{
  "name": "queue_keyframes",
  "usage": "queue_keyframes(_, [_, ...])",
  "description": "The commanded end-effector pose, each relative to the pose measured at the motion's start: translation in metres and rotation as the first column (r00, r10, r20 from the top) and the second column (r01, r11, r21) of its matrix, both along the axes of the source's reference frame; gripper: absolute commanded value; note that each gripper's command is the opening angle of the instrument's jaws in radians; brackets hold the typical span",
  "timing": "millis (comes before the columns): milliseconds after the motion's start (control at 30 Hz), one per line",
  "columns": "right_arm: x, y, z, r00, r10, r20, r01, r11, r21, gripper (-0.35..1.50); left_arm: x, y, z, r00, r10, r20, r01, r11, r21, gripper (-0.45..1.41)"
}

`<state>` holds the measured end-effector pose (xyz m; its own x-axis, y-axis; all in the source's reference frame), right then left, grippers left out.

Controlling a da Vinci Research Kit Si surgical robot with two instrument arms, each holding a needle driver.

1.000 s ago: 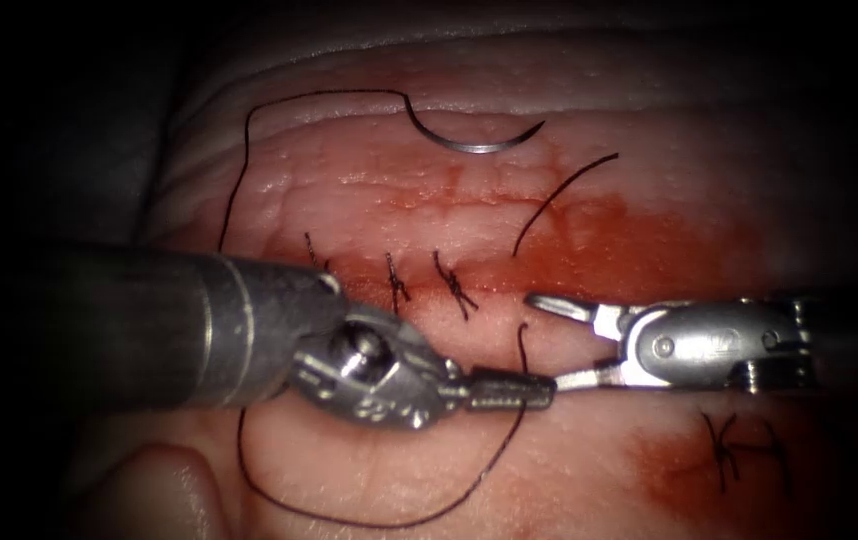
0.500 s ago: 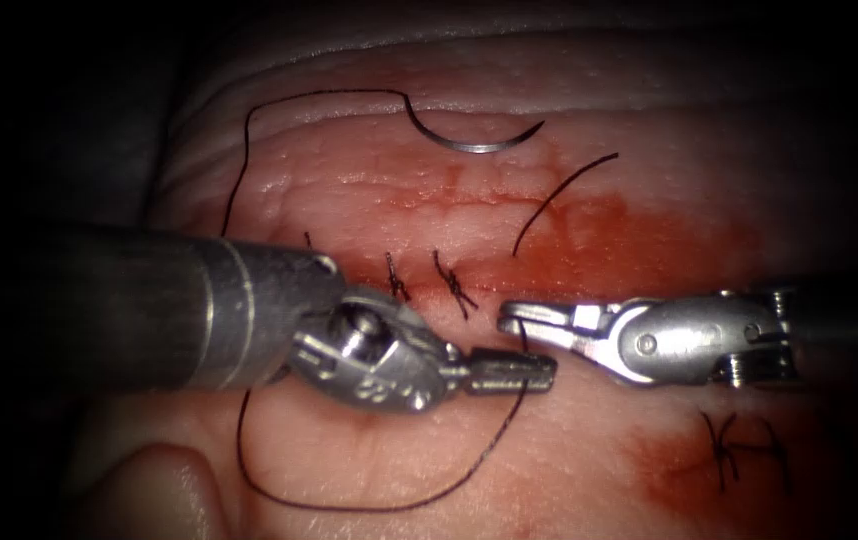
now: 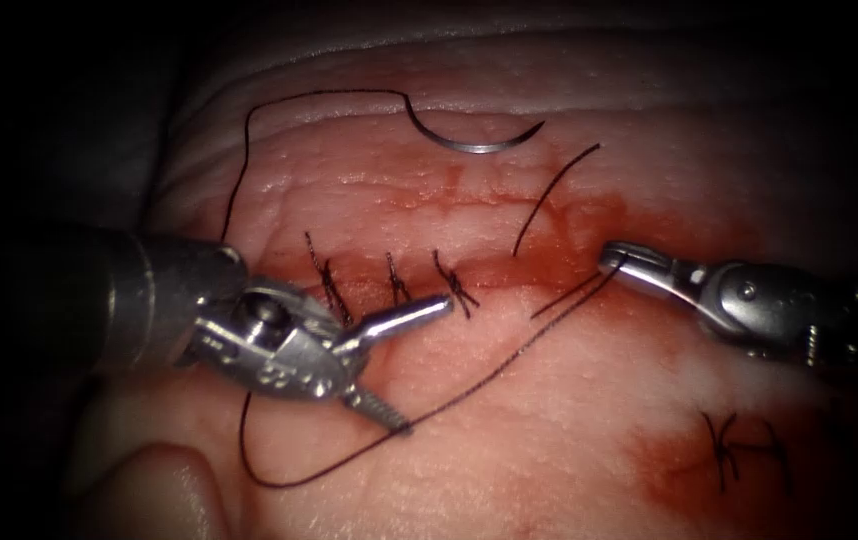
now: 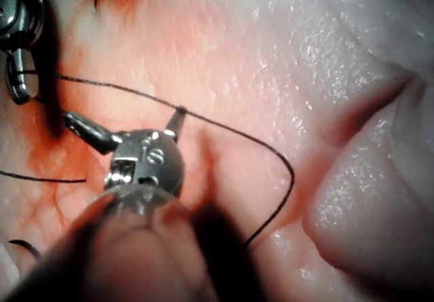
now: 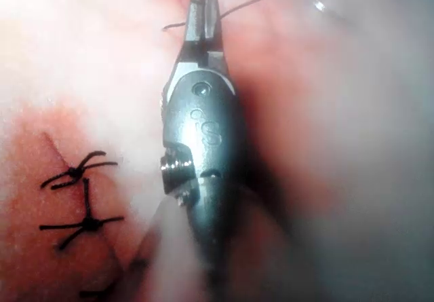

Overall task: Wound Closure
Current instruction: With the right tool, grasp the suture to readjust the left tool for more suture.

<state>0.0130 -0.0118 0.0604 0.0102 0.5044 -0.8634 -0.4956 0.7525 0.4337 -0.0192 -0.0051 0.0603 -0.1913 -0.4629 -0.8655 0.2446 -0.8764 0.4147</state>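
While the needle [image 3: 477, 140] lies free on the tissue [image 3: 569, 420], we see the left tool [image 3: 427, 365] spread wide, one jaw touching the thread [image 3: 489, 380], and the right tool [image 3: 617, 258] clamped on thread.

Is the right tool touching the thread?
Touching. In the endoscope view the right tool has its jaws shut on the thread; the right wrist view shows thread leaving the closed tip.

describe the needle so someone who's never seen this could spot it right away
Start at the tissue and its cut, the red band crossed by dark stitches. Go to the pale tissue beyond the cut, far from both tools: the curved needle lies loose there, held by neither. It is the lone shiny grey metal arc, with the black thread trailing from its left end.
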Motion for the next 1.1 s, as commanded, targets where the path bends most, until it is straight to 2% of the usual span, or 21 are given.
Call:
queue_keyframes(33, [0.0005, -0.0003, 0.0012, 1.0, 0.008, -0.005, -0.008, 1.0, 0.024, -0.35, 0.0002, -0.0003, 0.0013, 1.0, 0.02, -0.021, -0.021, 0.999, -0.027, 0.54])
queue_keyframes(100, [0.0003, -0.0004, 0.0016, 1.0, 0.013, -0.014, -0.013, 0.999, 0.042, -0.35, 0.0012, -0.0002, 0.0016, 0.998, 0.044, -0.049, -0.045, 0.999, -0.027, 0.44])
queue_keyframes(133, [0.0003, -0.0004, 0.0017, 1.0, 0.019, -0.015, -0.018, 0.999, 0.046, -0.35, 0.0021, -0.0003, 0.0018, 0.996, 0.067, -0.063, -0.068, 0.997, -0.025, 0.47])
queue_keyframes(200, [0.0003, -0.0004, 0.0019, 1.0, 0.02, -0.005, -0.02, 0.998, 0.053, -0.35, 0.0036, -0.0003, 0.0018, 0.99, 0.098, -0.099, -0.1, 0.995, -0.01, 0.76])
queue_keyframes(333, [0.0002, -0.0004, 0.002, 1.0, 0.024, 0.002, -0.024, 0.998, 0.056, -0.35, 0.0062, -0.0002, 0.0016, 0.984, 0.117, -0.138, -0.117, 0.993, 0.007, 0.79])
queue_keyframes(600, [-0.0001, -0.0004, 0.0019, 1.0, 0.022, 0.003, -0.022, 0.998, 0.056, -0.35, 0.0058, -0.0018, 0.0029, 0.975, 0.141, -0.169, -0.151, 0.988, -0.044, 0.86])
queue_keyframes(700, [-0.0002, -0.0003, 0.0019, 1.0, 0.023, 0.004, -0.023, 0.998, 0.056, -0.35, 0.006, -0.002, 0.0028, 0.976, 0.157, -0.149, -0.161, 0.987, -0.013, 0.86])
queue_keyframes(733, [-0.0002, -0.0003, 0.0019, 1.0, 0.023, 0.004, -0.023, 0.998, 0.056, -0.35, 0.0062, -0.0021, 0.0026, 0.977, 0.156, -0.146, -0.156, 0.988, 0.011, 0.86])
queue_keyframes(800, [-0.0002, -0.0004, 0.0019, 1.0, 0.019, 0.008, -0.019, 0.998, 0.058, -0.35, 0.0069, -0.0024, 0.002, 0.98, 0.129, -0.155, -0.109, 0.985, 0.13, 0.86])
queue_keyframes(933, [-0.0002, -0.0004, 0.0019, 1.0, 0.017, 0.01, -0.018, 0.998, 0.059, -0.35, 0.0082, -0.0023, 0.0007, 0.98, 0.094, -0.176, -0.034, 0.948, 0.317, 0.86])
queue_keyframes(967, [-0.0002, -0.0004, 0.0019, 1.0, 0.015, 0.012, -0.016, 0.998, 0.06, -0.35, 0.009, -0.002, 0.0, 0.98, 0.085, -0.178, -0.01, 0.923, 0.384, 0.84])
queue_keyframes(1000, [-0.0002, -0.0004, 0.0019, 1.0, 0.016, 0.013, -0.017, 0.998, 0.06, -0.35, 0.0093, -0.0019, -0.0003, 0.98, 0.082, -0.181, -0.002, 0.914, 0.405, 0.81])
queue_keyframes(1033, [-0.0002, -0.0004, 0.0019, 1.0, 0.014, 0.015, -0.015, 0.998, 0.062, -0.35, 0.0097, -0.0021, -0.0008, 0.979, 0.07, -0.194, 0.03, 0.883, 0.469, 0.71])
queue_keyframes(1067, [-0.0002, -0.0004, 0.0019, 1.0, 0.014, 0.015, -0.015, 0.998, 0.062, -0.35, 0.0098, -0.0022, -0.0008, 0.978, 0.065, -0.199, 0.042, 0.87, 0.492, 0.69])
queue_keyframes(1100, [-0.0002, -0.0004, 0.0019, 1.0, 0.014, 0.015, -0.015, 0.998, 0.062, -0.35, 0.0096, -0.0028, -0.0007, 0.978, 0.06, -0.2, 0.055, 0.851, 0.523, 0.58])
